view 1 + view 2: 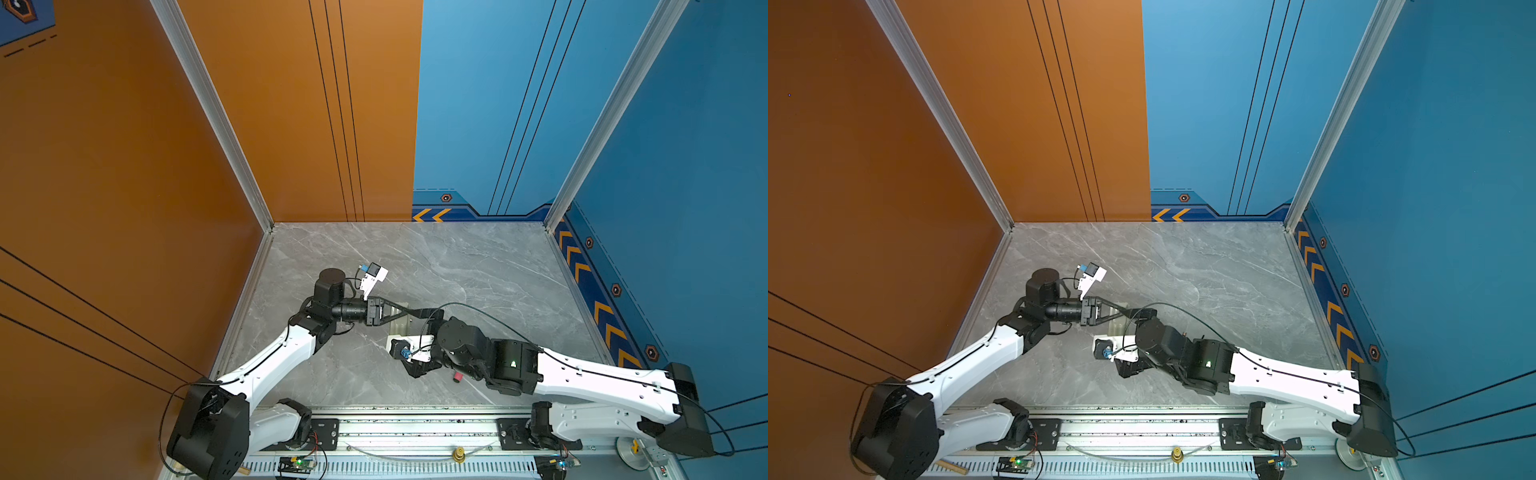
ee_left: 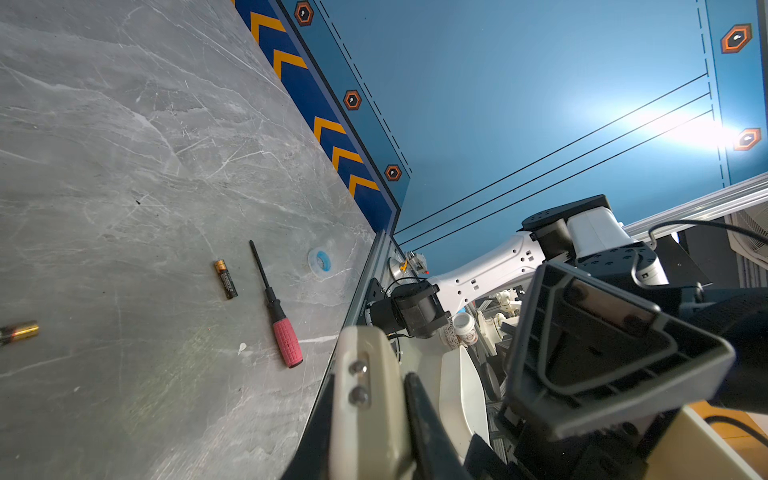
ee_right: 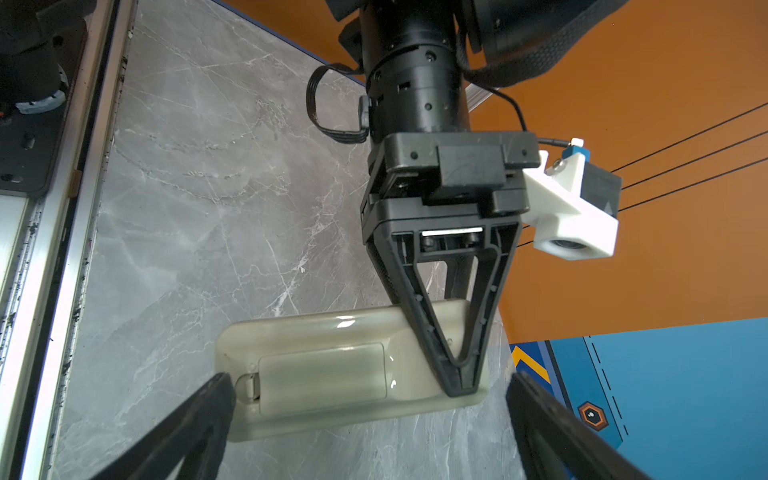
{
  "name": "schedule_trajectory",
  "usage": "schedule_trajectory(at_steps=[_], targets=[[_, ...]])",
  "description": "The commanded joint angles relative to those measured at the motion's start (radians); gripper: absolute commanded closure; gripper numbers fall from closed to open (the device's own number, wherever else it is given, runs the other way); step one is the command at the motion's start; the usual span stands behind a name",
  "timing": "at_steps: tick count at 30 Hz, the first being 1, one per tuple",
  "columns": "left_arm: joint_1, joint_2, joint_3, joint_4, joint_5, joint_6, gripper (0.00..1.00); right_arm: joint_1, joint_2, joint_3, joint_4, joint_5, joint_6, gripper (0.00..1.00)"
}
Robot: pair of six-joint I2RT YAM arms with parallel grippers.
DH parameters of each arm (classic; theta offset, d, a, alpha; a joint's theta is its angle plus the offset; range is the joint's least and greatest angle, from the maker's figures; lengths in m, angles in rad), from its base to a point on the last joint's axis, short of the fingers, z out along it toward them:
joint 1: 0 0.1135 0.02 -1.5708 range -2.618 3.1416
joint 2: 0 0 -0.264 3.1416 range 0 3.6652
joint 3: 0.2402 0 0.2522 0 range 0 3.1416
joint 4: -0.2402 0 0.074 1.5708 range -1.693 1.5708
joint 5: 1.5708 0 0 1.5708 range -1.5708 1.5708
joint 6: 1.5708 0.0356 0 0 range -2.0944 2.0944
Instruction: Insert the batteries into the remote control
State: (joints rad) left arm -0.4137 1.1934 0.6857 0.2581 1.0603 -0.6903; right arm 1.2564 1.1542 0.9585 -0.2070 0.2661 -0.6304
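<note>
The remote control [image 3: 332, 374] shows its plain beige back, with the battery cover shut. My left gripper [image 3: 461, 384] is shut on one end of it. It hangs well above the table. My right gripper [image 3: 370, 390] is open, one finger off each end of the remote, touching nothing. In both top views the remote [image 1: 400, 324] [image 1: 1116, 323] peeks out under the left gripper [image 1: 405, 311]. Two batteries [image 2: 225, 279] [image 2: 18, 331] lie loose on the table in the left wrist view, hidden in both top views.
A pink-handled screwdriver [image 2: 275, 309] lies next to the nearer battery, and its handle [image 1: 458, 377] shows beside the right arm. A small blue tape roll [image 2: 320, 262] sits near the table's right edge. Walls enclose the grey marble table [image 1: 457, 266] on three sides.
</note>
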Motion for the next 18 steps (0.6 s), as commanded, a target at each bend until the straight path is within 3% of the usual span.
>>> schedule_trajectory(at_steps=[1, 18], targets=[[-0.008, 0.001, -0.01, 0.019, 0.039, -0.008, 1.0, 0.012, 0.018, 0.004, 0.007, 0.022, -0.015, 0.0], [-0.011, 0.005, -0.014, 0.027, 0.045, -0.017, 1.0, 0.018, 0.059, 0.003, 0.025, 0.064, -0.038, 0.0]])
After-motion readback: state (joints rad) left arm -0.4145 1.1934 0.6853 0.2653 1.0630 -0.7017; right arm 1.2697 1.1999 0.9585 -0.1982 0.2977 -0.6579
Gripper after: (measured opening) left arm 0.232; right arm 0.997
